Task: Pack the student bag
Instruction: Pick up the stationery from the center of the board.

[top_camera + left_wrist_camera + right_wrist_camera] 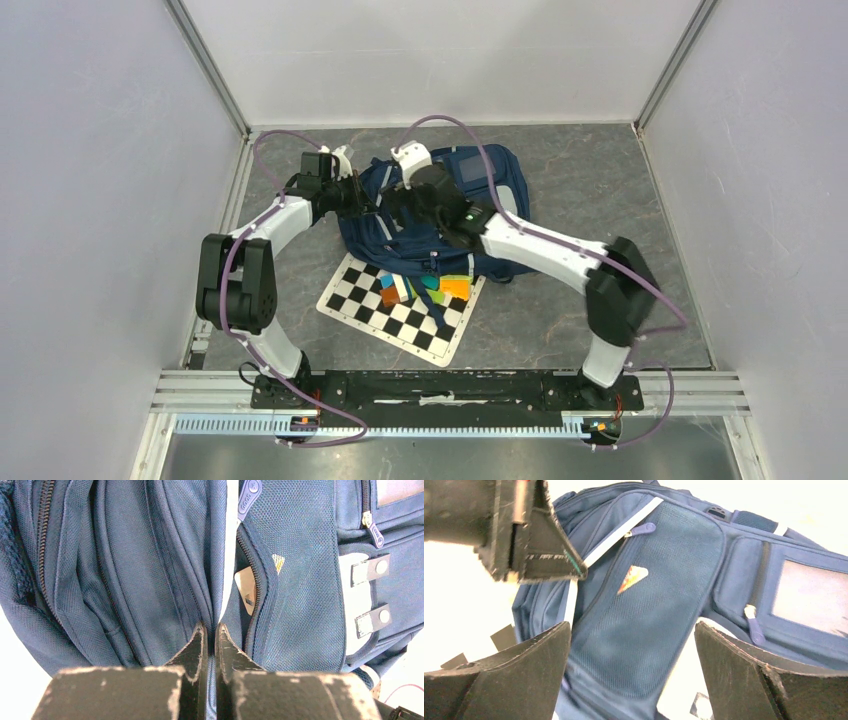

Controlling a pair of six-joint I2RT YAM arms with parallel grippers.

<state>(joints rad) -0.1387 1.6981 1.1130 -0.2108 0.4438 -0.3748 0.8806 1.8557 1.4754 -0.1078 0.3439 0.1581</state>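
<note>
Navy student bag [450, 215], black-and-white checkerboard [390, 310]

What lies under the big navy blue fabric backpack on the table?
The navy blue fabric backpack covers the far edge of a black-and-white chequered board. Coloured blocks sit on the board at the bag's edge. Anything else beneath it is hidden.

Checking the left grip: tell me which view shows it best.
Left wrist: the left gripper pinches a fold of the bag close up. Top view shows it small; right wrist, one side only.
</note>
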